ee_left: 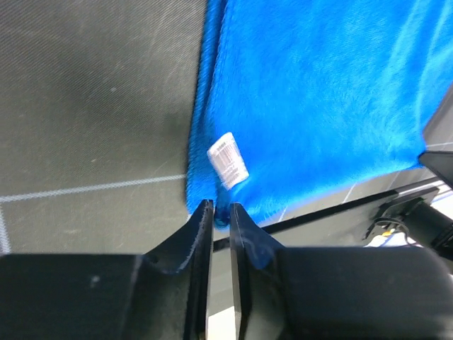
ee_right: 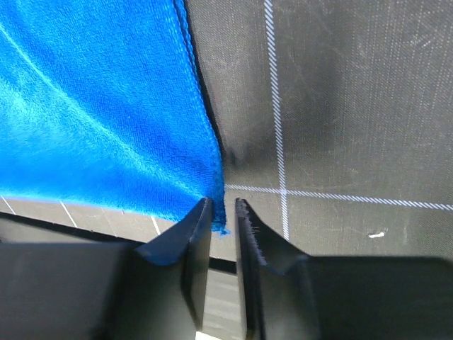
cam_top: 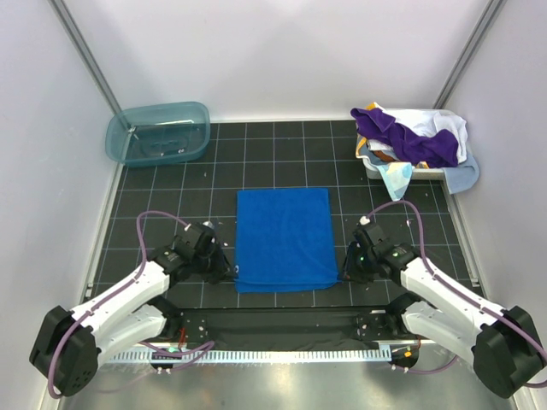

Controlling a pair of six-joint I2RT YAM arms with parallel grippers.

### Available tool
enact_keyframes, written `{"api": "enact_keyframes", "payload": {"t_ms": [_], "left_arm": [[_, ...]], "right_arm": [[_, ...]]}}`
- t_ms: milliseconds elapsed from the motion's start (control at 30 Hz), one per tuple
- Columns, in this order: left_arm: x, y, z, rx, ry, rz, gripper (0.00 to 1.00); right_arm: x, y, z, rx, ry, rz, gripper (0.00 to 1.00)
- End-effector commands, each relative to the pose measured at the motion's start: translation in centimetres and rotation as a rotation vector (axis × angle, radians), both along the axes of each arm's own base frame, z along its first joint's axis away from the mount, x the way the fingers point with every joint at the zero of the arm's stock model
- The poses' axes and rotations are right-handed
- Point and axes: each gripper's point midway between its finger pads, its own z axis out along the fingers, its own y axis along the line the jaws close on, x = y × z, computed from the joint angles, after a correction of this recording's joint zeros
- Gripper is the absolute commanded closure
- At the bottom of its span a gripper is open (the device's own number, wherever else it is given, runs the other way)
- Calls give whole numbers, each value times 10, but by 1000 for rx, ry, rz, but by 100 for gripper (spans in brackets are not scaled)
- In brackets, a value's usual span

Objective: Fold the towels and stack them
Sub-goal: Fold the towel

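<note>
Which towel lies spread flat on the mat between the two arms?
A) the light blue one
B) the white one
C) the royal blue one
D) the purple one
C: the royal blue towel lies flat at the centre of the mat, while the purple towel is heaped with other cloths on the white basket at the far right.

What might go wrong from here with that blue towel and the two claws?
The left gripper and right gripper sit at the near corners of the blue towel, jaws barely apart; cloth snagging as they lift could drag the flat towel askew. The other towels spill over the basket rim; pulling one might drag more out.
</note>
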Motion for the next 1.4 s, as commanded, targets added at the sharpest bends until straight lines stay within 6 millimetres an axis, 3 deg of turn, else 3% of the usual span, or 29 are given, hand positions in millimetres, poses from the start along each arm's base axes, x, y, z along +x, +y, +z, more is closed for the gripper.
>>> {"api": "enact_keyframes", "payload": {"t_ms": [0, 200, 333, 467, 633, 800, 900, 1033, 1233, 1367], "left_arm": [[-6, 2, 6, 1, 21, -2, 80], [-6, 3, 20, -1, 1, -20, 69], [-1, 3, 30, 12, -27, -32, 67], [18, -13, 48, -37, -76, -42, 75], [31, -32, 47, -54, -80, -63, 88], [20, -58, 17, -40, -37, -121, 94], [8, -59, -11, 1, 15, -120, 99], [-16, -39, -46, 69, 84, -83, 100], [-24, -25, -48, 76, 86, -40, 100], [-24, -16, -41, 118, 71, -42, 100]], "right_arm": [[5, 0, 13, 0, -32, 3, 72], [9, -3, 27, -3, -70, -2, 68], [15, -4, 38, -9, -101, -14, 68], [29, 4, 55, 19, -149, -25, 68], [39, 17, 47, 46, -137, -27, 69], [32, 25, 18, 68, -95, -36, 69], [19, 24, -3, 63, -50, -46, 69], [5, 12, -23, 47, -30, -88, 69], [-1, 5, -27, 34, -27, -110, 69], [2, 3, -15, 23, -51, -106, 69]]}}
